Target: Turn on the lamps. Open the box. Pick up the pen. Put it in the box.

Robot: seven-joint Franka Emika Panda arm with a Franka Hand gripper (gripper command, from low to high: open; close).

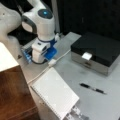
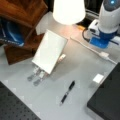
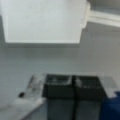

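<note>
The lamp point(image 1: 6, 57) sits at 9 o'clock in a front view. In a front view the lamp point(image 2: 68, 11) looks bright, with a warm patch on the table point(image 2: 75, 65) under it, so I judge it is already on. Just beside it, at 7 o'clock, is the cabinet point(image 1: 12, 92). The notebook point(image 1: 55, 95) lies at 6 o'clock, and a cable point(image 1: 58, 58) runs past its far corner.

The gripper point(image 1: 76, 113) is just off the notebook's 12 o'clock end in a front view, and well off to the notebook's 3 o'clock in a front view point(image 2: 36, 77). In the wrist view the gripper point(image 3: 73, 87) has its two dark fingers pressed together with nothing between them.

The box point(image 1: 97, 52) stands at 3 o'clock, well apart from the gripper. Its lid is down and its latch point(image 1: 86, 56) faces the pen point(image 1: 92, 88). The pen lies flat on the table at the latch's 6 o'clock, untouched.

With the lamp lit and the lid down, opening the box reads as the step in hand. To do it well:
- Approach from the latch side, passing over the pen so it is not knocked.
- Catch only the lid's front lip at the latch.
- Lift in an arc towards the far edge rather than straight up, so the box does not slide or tip.
</note>
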